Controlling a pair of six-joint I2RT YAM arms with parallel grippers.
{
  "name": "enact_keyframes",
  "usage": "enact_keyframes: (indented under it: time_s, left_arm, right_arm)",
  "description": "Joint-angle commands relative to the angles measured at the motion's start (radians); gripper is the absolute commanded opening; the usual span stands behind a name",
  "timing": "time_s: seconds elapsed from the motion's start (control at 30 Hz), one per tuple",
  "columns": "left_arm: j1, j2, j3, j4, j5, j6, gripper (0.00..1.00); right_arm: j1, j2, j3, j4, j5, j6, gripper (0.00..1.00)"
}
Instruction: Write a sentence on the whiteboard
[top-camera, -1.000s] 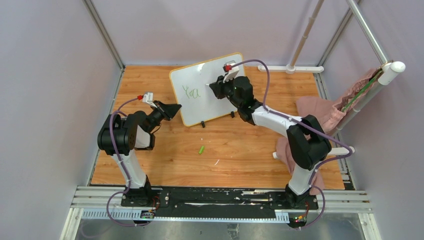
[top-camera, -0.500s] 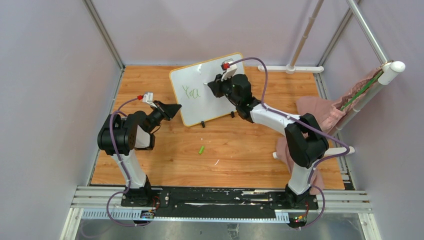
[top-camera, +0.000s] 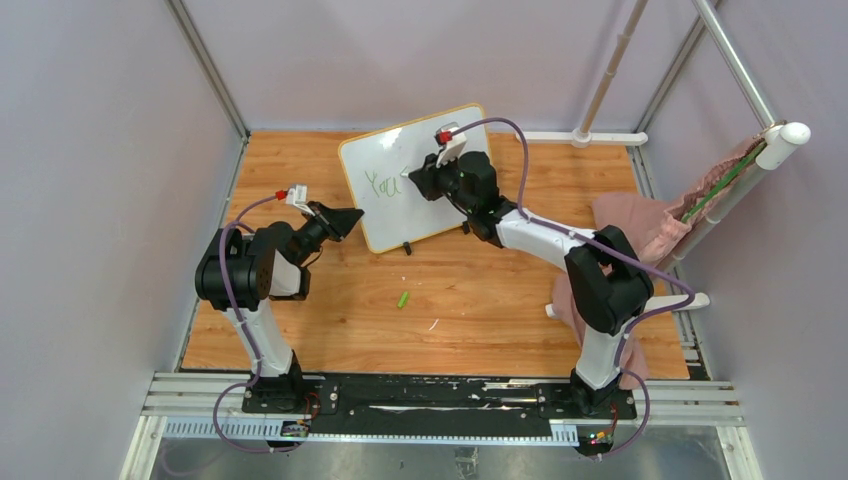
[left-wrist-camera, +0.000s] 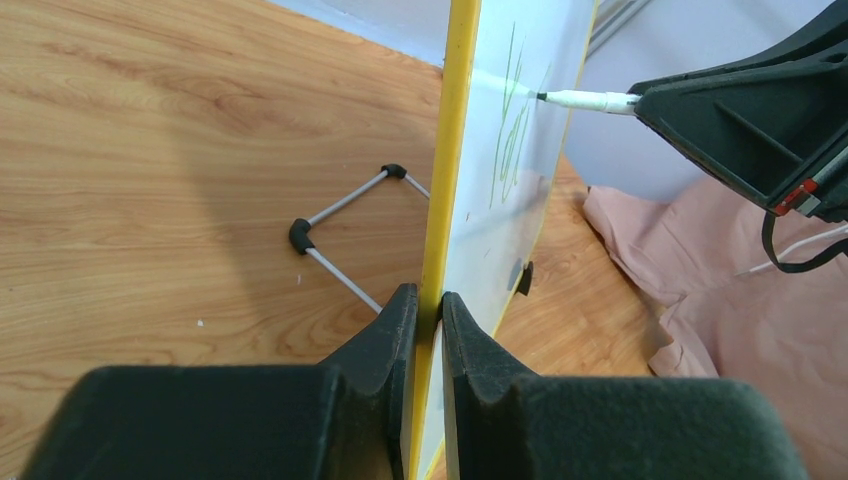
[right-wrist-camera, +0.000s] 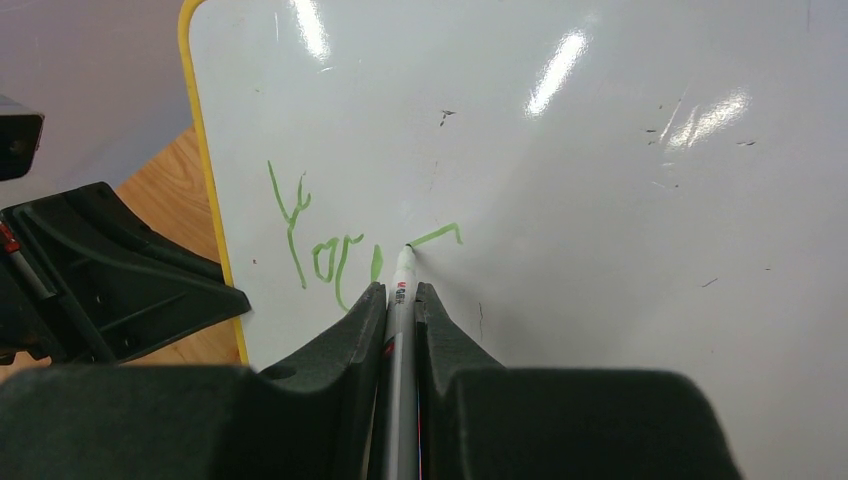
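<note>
The whiteboard (top-camera: 385, 215) stands tilted on the wooden table, white with a yellow rim (left-wrist-camera: 452, 150). Green writing (right-wrist-camera: 315, 245) reads roughly "You" with a short new stroke (right-wrist-camera: 440, 235) to its right; it also shows in the top view (top-camera: 381, 184). My left gripper (top-camera: 352, 220) is shut on the board's left edge, pads (left-wrist-camera: 400, 320) on both sides of the rim. My right gripper (top-camera: 415, 178) is shut on a white marker (right-wrist-camera: 402, 290), its tip touching the board at the new stroke. The marker also shows in the left wrist view (left-wrist-camera: 590, 99).
A green marker cap (top-camera: 402, 299) lies on the table in front of the board. A pink cloth (top-camera: 640, 225) lies at the right, near a white pipe frame (top-camera: 600, 95). The board's wire stand (left-wrist-camera: 345, 235) rests behind it. Grey walls enclose the table.
My right gripper has moved left and slightly down along the board with the marker, adding a short green stroke after "You". The left arm and the board have not moved.
</note>
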Motion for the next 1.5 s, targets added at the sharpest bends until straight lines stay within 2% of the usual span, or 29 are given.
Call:
enact_keyframes:
  time_s: [0.0,0.67,0.93,1.47]
  left_arm:
    - [-0.01,0.026,0.001,0.027,0.005,0.019,0.0]
    - [-0.01,0.023,-0.002,0.028,0.004,0.02,0.0]
    - [-0.009,0.023,-0.002,0.027,0.004,0.02,0.0]
    - [-0.009,0.024,-0.001,0.028,0.006,0.02,0.0]
  right_arm:
    - [0.011,0.005,-0.027,-0.007,0.015,-0.001,0.0]
    - [-0.052,-0.097,-0.131,-0.011,0.09,-0.003,0.0]
    - [-0.058,-0.137,-0.167,0.065,0.046,0.019,0.0]
    - [-0.057,-0.067,-0.082,0.03,0.043,0.004,0.0]
